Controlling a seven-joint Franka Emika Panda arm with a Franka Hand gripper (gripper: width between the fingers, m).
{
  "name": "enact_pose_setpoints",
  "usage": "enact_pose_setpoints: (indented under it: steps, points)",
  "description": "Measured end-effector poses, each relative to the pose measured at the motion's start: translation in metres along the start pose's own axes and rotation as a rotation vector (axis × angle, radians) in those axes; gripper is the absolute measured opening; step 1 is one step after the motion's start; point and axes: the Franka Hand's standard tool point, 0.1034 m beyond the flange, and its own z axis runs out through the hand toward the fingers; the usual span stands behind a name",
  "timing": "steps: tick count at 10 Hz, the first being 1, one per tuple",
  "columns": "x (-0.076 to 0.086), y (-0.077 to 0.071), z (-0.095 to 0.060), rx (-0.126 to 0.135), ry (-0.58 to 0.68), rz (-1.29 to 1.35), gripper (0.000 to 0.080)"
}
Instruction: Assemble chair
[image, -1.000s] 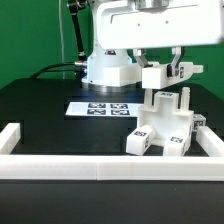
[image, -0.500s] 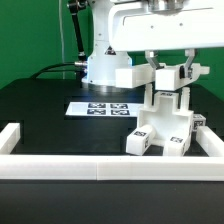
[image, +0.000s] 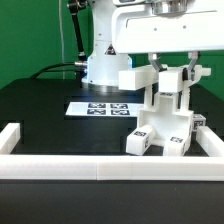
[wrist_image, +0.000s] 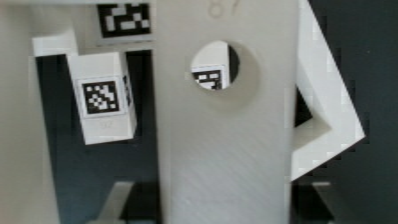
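Pinching a white panel (image: 133, 77) in the pincer (image: 168, 78), jaws pressed close onto it. Holding it right over the partly built chair (image: 160, 130), possibly touching the chair's upright posts; hard to tell from this angle. Chair standing on the black desk (image: 40, 110) toward the exterior view's right, inside the white rail (image: 100, 166), near the marker board (image: 100, 107). Wrist view: round hole (wrist_image: 214, 70) in the panel, marker tag visible through it.
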Motion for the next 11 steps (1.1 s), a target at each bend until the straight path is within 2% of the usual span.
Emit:
enact_pose_setpoints:
  steps: [11]
  points:
    - [-0.0068, -0.0064, -0.0019, 0.004, 0.001, -0.013, 0.0291]
